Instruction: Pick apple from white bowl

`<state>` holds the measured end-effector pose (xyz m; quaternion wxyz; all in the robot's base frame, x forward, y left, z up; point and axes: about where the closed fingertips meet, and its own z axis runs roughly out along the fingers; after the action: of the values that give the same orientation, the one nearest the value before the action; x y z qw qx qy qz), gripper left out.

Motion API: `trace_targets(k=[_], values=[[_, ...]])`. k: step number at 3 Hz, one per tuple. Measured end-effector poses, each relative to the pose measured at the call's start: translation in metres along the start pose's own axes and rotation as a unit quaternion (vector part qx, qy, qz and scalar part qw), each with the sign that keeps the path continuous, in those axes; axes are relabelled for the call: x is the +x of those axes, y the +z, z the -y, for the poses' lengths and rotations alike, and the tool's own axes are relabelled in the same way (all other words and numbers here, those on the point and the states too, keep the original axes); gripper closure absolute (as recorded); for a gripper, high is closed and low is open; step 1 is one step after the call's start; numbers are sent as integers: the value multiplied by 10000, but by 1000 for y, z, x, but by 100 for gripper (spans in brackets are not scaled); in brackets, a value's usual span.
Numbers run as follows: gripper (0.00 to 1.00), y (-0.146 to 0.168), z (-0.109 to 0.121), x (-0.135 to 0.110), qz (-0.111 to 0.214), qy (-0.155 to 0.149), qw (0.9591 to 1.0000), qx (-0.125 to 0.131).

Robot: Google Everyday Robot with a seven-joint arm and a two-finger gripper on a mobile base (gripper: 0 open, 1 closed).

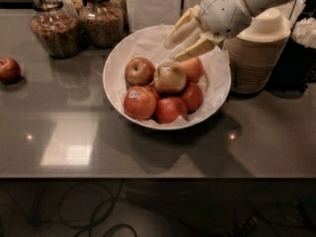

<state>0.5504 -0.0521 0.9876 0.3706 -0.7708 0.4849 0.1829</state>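
The white bowl [111, 90], lined with crinkled white paper, sits at the middle of the dark counter and holds several apples. A pale yellow-red apple [169, 77] lies on top of the pile, with red apples [139, 102] around it. My gripper [172, 52] hangs just above the bowl's back right part, over the pale apple and not touching it. Its cream fingers [180, 32] point down and to the left, slightly apart, with nothing between them.
Two glass jars of dry food [54, 27] stand at the back left. A loose red apple [9, 69] lies at the far left. A stack of beige paper bowls [256, 58] stands right of the bowl, under my arm. The counter's front edge [148, 177] runs below.
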Motion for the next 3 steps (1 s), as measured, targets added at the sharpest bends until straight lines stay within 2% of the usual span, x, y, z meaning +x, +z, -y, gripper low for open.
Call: trace_targets(k=[1, 2, 3], values=[[77, 5, -3, 2, 39, 39, 10000, -25], [58, 5, -3, 2, 39, 39, 10000, -25], [35, 5, -3, 2, 39, 39, 10000, -25]])
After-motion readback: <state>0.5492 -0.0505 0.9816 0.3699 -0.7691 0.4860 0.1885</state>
